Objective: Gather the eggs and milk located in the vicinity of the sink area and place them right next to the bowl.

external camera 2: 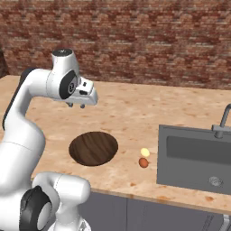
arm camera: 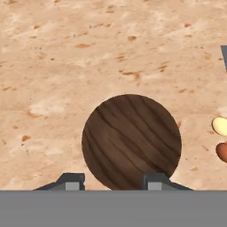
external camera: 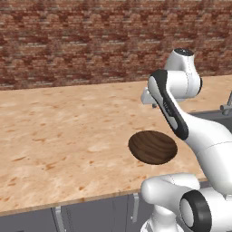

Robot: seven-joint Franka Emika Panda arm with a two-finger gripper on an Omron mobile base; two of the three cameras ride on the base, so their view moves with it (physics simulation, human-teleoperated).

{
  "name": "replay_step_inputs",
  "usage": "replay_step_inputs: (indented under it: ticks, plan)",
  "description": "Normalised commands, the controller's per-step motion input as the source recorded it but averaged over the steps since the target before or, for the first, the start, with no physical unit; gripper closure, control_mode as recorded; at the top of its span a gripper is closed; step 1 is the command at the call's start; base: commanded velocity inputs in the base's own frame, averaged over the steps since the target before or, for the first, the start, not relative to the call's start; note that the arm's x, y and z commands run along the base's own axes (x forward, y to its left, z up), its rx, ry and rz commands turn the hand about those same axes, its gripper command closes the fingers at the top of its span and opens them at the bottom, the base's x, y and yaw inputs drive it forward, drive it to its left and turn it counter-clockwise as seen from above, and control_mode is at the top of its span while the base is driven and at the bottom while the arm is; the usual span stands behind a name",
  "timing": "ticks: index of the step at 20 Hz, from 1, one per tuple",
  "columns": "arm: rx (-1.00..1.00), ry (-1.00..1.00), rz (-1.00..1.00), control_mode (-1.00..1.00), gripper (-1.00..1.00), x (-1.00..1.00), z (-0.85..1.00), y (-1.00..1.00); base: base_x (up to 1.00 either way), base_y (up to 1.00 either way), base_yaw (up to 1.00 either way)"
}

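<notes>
Two eggs on the speckled counter (external camera 2: 135,113), pale egg (external camera 2: 145,152) just behind the orange-brown egg (external camera 2: 143,163), between the dark wooden bowl (external camera 2: 93,148) and the sink (external camera 2: 194,159), nearer the sink. The gripper (external camera 2: 76,105) hovers high above the bowl, open and empty, its fingertips (arm camera: 72,181) framing the bowl's near rim.

Orange-brown oval egg (arm camera: 223,151) and pale yellowish egg (arm camera: 220,126): cropped at right edge. Dark grey sunken sink (external camera 2: 198,163): cropped, right edge.

dark wood-grain bowl (arm camera: 131,141); speckled tan counter (arm camera: 66,66).
</notes>
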Motion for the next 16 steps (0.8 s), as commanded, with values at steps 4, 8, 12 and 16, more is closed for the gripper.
replay_step_inputs:
  ticks: [4,8,12,16]
  plan:
    - [0.0,0.08,0.0,-1.0,-1.0,0.0,-0.1,-0.14,0.0,0.0,0.0]
    - [0.0,0.14,0.0,-1.0,-1.0,0.0,-0.36,-0.76,0.0,0.0,0.0]
    - [-0.01,0.18,0.0,-1.0,-1.0,0.0,-0.43,-1.0,0.0,0.0,0.0]
    - [-0.01,0.19,0.0,-1.0,-1.0,0.0,-0.46,-1.0,0.0,0.0,0.0]
